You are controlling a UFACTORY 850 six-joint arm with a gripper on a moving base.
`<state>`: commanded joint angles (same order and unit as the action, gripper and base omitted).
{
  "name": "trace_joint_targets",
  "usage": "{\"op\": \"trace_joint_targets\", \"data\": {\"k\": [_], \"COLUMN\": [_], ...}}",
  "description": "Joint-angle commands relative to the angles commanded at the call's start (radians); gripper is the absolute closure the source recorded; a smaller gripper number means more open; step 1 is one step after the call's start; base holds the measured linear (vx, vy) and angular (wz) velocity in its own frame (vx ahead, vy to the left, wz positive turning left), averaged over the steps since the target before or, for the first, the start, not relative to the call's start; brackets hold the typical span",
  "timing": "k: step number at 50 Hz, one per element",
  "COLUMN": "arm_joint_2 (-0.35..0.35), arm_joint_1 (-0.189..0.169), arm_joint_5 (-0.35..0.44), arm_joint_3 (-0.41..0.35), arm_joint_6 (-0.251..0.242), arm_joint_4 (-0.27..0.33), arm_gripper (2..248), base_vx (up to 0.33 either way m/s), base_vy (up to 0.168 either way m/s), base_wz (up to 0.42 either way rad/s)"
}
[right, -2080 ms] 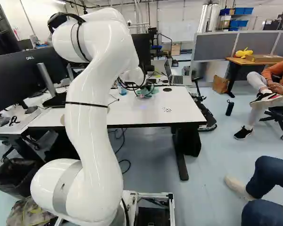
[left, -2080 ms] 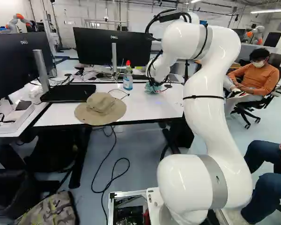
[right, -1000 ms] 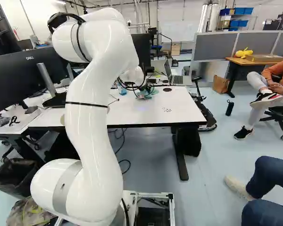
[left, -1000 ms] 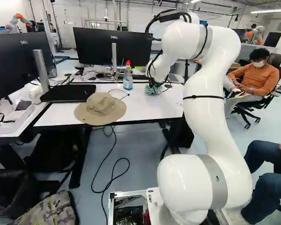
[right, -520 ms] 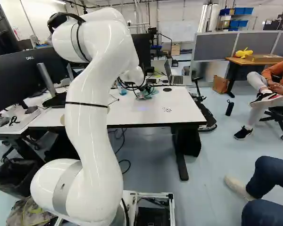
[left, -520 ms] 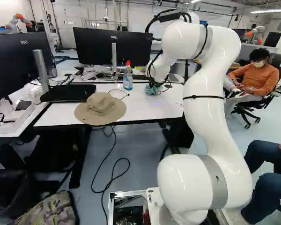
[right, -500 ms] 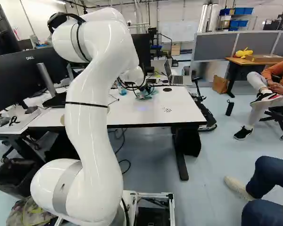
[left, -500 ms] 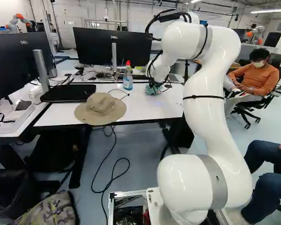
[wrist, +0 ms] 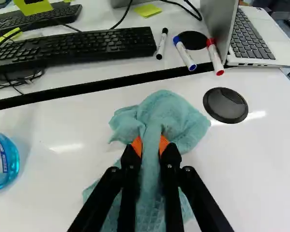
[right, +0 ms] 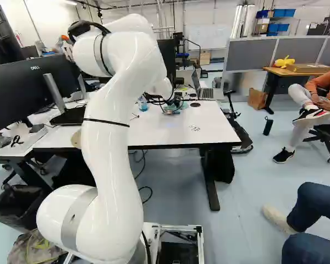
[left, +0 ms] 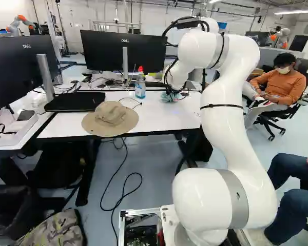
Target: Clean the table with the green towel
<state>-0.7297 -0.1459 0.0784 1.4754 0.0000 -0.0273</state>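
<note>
Left base view: green towel (left: 166, 97), pinched in gripper (wrist: 150, 145), is shifted slightly farther across table (left: 161, 119), likely mid-wipe.

the towel (wrist: 176, 108) is soft blue-green cloth with a fine waffle weave, crumpled and unevenly folded. a narrow ridge of it is pinched upright between the fingers (left: 170, 90); ahead of them it puffs into a rounded bunch with a loose corner to one side, and the rest spreads beneath them over the tabletop (left: 159, 118). that tabletop is glossy white with a dark edge, level, and catches streaks of light. a round black cable cover (wrist: 225, 105) sits in it near the towel, and small dark marks (right: 194, 128) show nearer its front edge.
</note>
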Motion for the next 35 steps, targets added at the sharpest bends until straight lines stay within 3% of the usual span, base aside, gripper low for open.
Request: {"op": "trace_joint_targets", "data": {"k": [14,35], "arm_joint_2": [-0.026,0.055], "arm_joint_1": [-0.028,-0.023], "arm_joint_5": [0.000,0.000], "arm_joint_3": [0.038,-0.078], "arm_joint_6": [0.000,0.000], "arm_joint_4": [0.000,0.000], "arm_gripper": [193,193], "base_vx": [0.000,0.000], "base_vy": [0.000,0.000], "base_wz": [0.000,0.000]}}
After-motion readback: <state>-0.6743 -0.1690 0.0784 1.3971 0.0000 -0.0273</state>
